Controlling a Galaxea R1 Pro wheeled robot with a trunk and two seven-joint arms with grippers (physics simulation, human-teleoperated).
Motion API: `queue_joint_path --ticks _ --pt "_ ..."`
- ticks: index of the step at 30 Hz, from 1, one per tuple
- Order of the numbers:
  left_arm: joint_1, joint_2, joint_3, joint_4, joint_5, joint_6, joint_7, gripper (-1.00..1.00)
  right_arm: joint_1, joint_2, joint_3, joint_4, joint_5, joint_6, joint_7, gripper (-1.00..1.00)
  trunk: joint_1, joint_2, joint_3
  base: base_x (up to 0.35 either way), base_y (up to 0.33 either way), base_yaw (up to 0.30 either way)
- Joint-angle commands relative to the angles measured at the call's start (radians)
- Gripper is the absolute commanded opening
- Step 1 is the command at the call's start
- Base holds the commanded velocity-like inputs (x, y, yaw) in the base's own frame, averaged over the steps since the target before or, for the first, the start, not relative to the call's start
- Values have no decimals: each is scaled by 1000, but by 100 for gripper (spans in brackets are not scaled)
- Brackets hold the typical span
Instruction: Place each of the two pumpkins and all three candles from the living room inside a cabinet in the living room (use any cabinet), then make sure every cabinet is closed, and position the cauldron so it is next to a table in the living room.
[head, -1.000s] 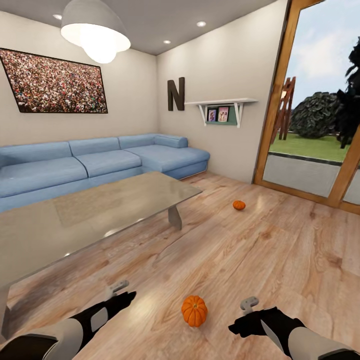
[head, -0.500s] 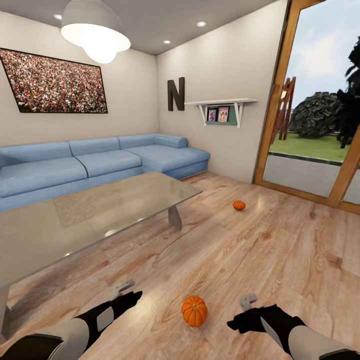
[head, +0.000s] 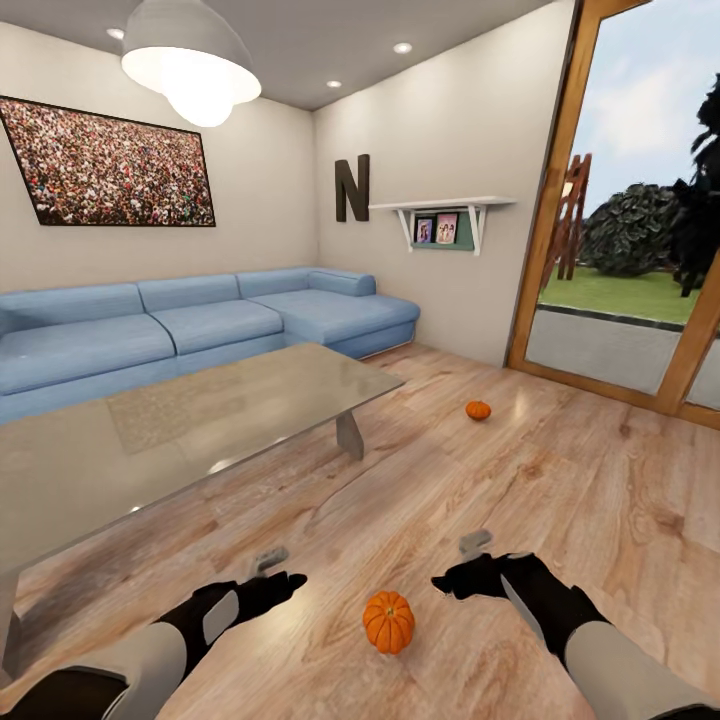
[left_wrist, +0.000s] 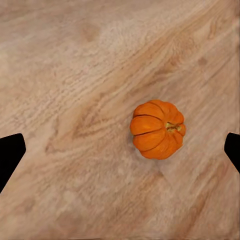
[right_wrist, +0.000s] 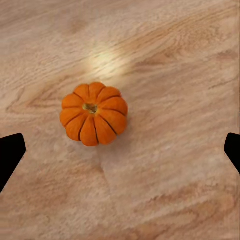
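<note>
Right, both grippers, left (head: 272, 566) and right (head: 470, 556), fingers wide, flank the pumpkin (head: 388, 621) (stem up); a glancing touch could roll it off.

My two arms: pale grey-white rounded forearm shells, black wrist sections, each with a light grey panel on the side. Left gripper (head: 268, 560) and right gripper (head: 474, 543) have black fingers and a small light grey fitting on top; wrist views show black fingertips (left_wrist: 11, 155) at frame edges.
</note>
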Motion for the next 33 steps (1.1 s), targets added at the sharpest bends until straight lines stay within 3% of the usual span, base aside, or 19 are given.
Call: queue_joint_path --ticks 1,3,4,6,10,11,17,21,22,28,33 --pt "0 -1 -16 -6 8 15 -22 100 0 0 3 -49 1 52 4 100 0 0 -1 0 0 0" --pt "0 -1 -26 -11 6 28 -72 100 0 0 3 -118 1 133 6 100 0 0 -1 0 0 0" --pt "0 -1 -33 -14 4 36 -136 100 0 0 3 -180 1 210 6 100 0 0 -1 0 0 0" --pt "0 -1 -36 -15 2 43 -188 100 0 0 3 -236 1 272 7 100 0 0 -1 0 0 0" --pt "0 -1 -38 -16 1 69 -225 100 0 1 5 -321 1 339 7 100 0 0 -1 0 0 0" --pt "0 -1 -39 -16 0 93 -234 100 5 1 6 -384 1 385 7 100 0 0 -1 0 0 0" --pt "-1 -5 -41 -16 -13 122 -237 100 48 0 6 -555 2 501 19 100 0 0 -1 0 0 0" --pt "-1 -30 -42 -15 -81 129 -235 100 73 -3 5 -678 2 566 42 100 0 0 -1 0 0 0" --pt "-1 -41 -41 -15 -124 132 -230 100 78 -4 4 -717 2 592 51 100 0 0 -2 0 0 0" --pt "-2 -67 -39 -17 -253 183 -213 100 85 -7 0 -788 3 659 73 100 0 0 -8 0 0 0" --pt "-2 -73 -38 -16 -289 222 -213 100 88 -12 -1 -805 3 676 79 100 0 0 -16 0 0 0"
